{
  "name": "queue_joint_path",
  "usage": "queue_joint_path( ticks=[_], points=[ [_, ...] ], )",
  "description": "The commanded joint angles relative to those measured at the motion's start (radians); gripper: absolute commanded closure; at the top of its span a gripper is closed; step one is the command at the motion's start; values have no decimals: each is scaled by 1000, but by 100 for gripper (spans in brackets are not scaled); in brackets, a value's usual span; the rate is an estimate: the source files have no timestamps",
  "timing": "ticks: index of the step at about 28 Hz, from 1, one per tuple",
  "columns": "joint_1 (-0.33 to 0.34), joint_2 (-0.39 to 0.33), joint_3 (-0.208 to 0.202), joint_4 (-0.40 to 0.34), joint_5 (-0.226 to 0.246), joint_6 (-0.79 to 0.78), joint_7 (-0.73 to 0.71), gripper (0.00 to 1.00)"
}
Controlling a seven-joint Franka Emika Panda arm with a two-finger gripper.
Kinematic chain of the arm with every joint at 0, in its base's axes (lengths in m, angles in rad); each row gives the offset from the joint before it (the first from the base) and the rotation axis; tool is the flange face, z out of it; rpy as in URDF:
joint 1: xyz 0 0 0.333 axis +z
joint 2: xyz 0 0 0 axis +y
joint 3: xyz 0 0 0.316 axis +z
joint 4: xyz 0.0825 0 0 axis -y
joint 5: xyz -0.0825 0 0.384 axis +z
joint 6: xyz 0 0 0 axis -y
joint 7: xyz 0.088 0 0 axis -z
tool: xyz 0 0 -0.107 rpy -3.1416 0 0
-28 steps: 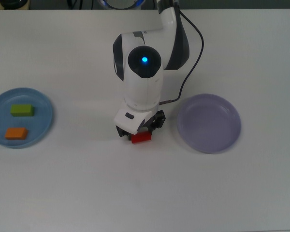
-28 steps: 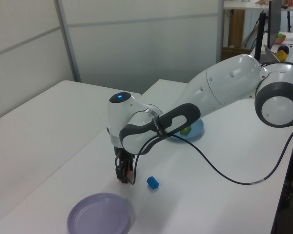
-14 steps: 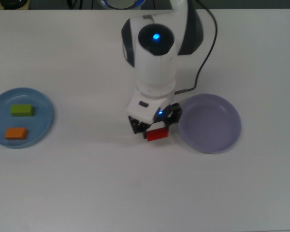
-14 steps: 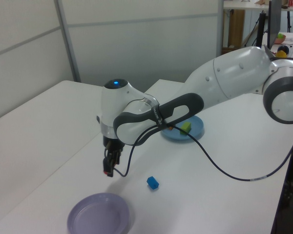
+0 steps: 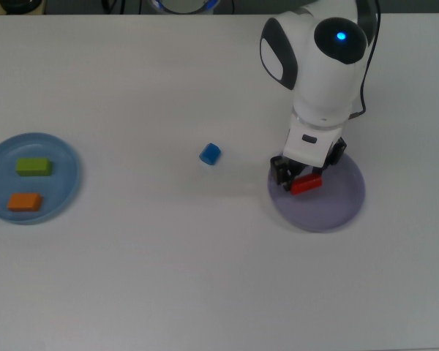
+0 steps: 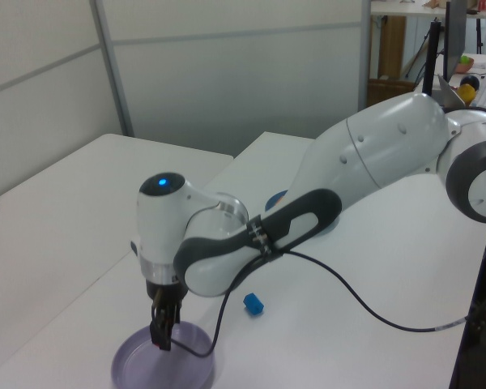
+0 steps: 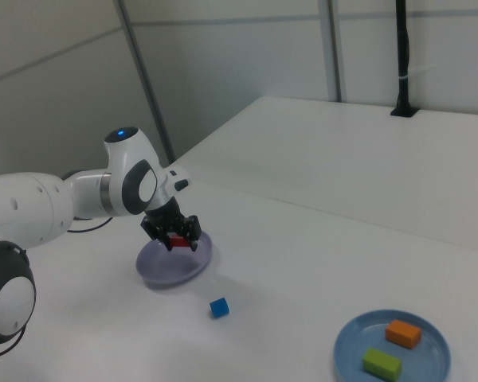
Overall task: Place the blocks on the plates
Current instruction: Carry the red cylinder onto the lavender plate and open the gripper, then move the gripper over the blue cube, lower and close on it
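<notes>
My gripper is shut on the red block and holds it just above the lavender plate, over the side of that plate towards the top view's left. The blue cube lies alone on the table, to the top view's left of that plate. The light blue plate at the top view's left edge carries the green block and the orange block.
The arm's white body reaches in from the top view's upper edge, with a black cable hanging from it. A black post stands on the far table in the right view.
The gripper has carried the red block to the top view's right, from beside the lavender plate to over it. The blue cube, hidden in the top view before, now shows there.
</notes>
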Motion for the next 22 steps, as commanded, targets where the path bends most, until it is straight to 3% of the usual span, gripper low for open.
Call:
queue_joint_path(
  ticks=[1, 3, 7, 8, 16, 22],
  points=[
    [18, 0, -12, -8, -42, -13, 28, 41],
    [20, 5, -12, -8, -47, -13, 32, 32],
    [30, 14, -12, -8, -58, -15, 34, 27],
    [39, 15, -12, -8, -64, -18, 47, 0],
    [44, -25, -12, -5, -65, -122, 95, 0],
    [7, -89, -38, -6, -61, -223, 210, 0]
  ],
)
